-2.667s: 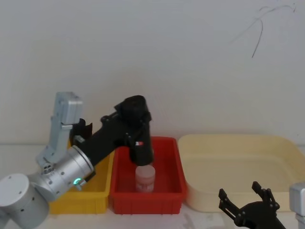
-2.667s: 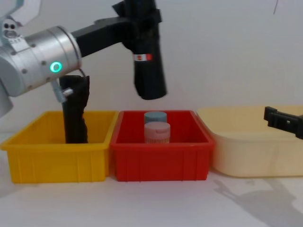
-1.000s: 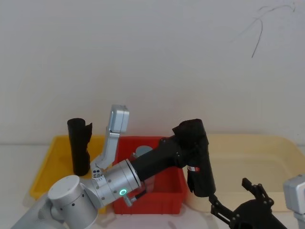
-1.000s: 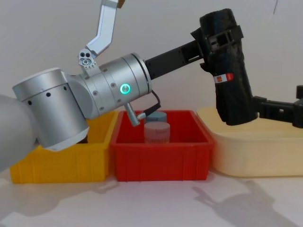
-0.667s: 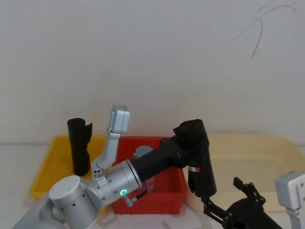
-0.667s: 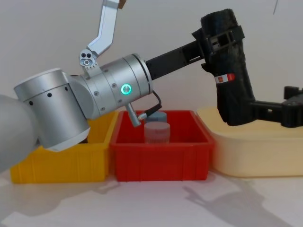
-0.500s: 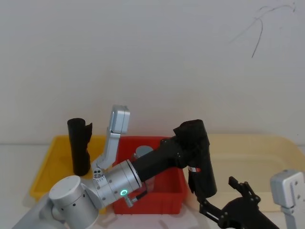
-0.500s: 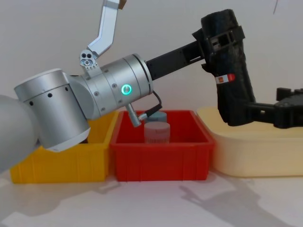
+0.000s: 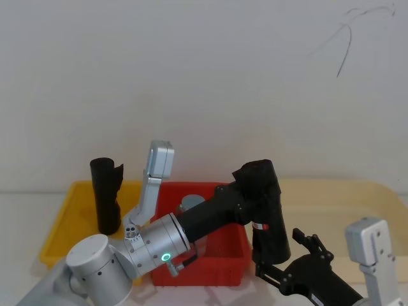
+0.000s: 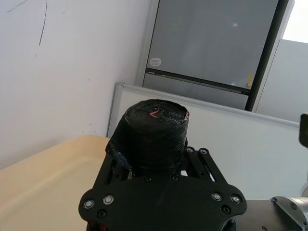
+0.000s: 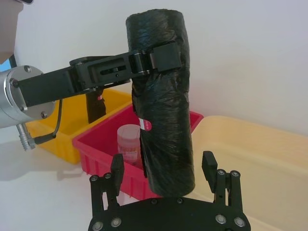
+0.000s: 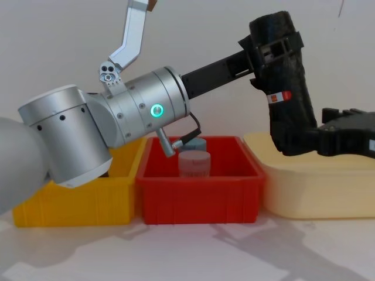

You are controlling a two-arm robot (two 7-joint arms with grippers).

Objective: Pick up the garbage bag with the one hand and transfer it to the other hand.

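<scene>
Garbage bag (image 12: 287, 88): thick glossy black roll with red-and-white label band. Aloft, slightly tilted, above junction of red bin (image 12: 199, 202) and cream tub (image 12: 316, 193). Judged light, firm yet yielding, with slick film; best taken across lower body, below label. Left claw (image 12: 269, 45): pinched round upper part of roll. Right claw (image 11: 162, 168): spread wide, fingers flanking lower end, apart from it, holding nothing.

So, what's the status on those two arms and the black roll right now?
Left gripper shut on garbage bag, upper end, held near upright in the air. Right gripper open, fingers either side of its lower end. Red bin, cream tub below.
</scene>
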